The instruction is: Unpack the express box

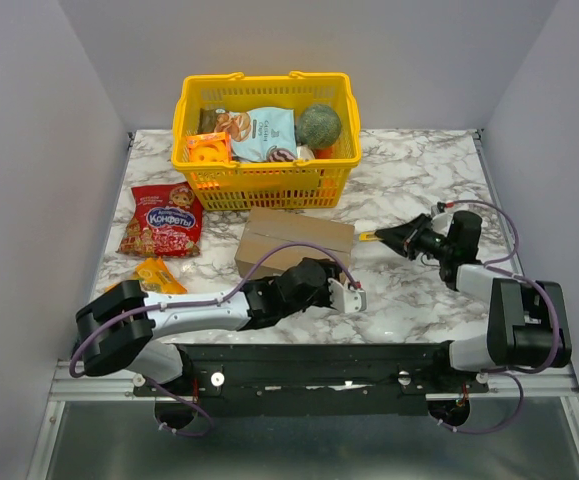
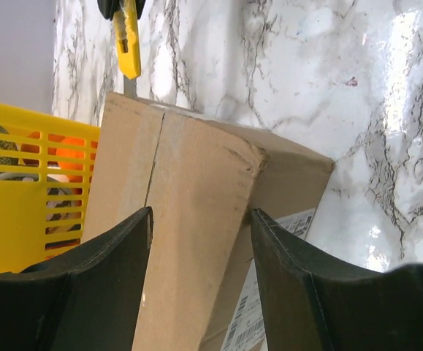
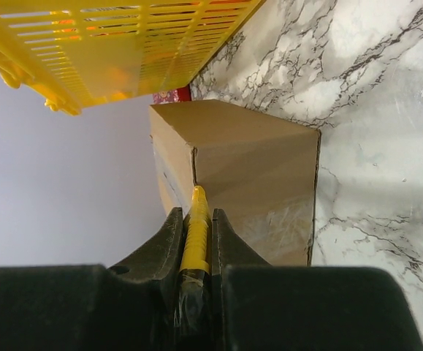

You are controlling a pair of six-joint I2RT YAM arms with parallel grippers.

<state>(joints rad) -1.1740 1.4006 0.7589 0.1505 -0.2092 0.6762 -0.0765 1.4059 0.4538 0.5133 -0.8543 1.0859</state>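
The express box (image 1: 294,240) is a plain brown carton lying shut on the marble table, in front of the yellow basket. My left gripper (image 1: 349,297) is at the box's near right corner. In the left wrist view its open jaws (image 2: 200,212) straddle a long edge of the box (image 2: 196,241), one finger over the top face, the other by the labelled side. My right gripper (image 1: 394,238) is shut on a yellow utility knife (image 1: 369,237) that points left at the box's right end. The knife (image 3: 196,234) tip sits at the box (image 3: 255,190) end seam.
A yellow shopping basket (image 1: 184,110) with several groceries stands at the back, close behind the box. A red candy bag (image 1: 162,220) and an orange packet (image 1: 159,275) lie at the left. Grey walls close in both sides.
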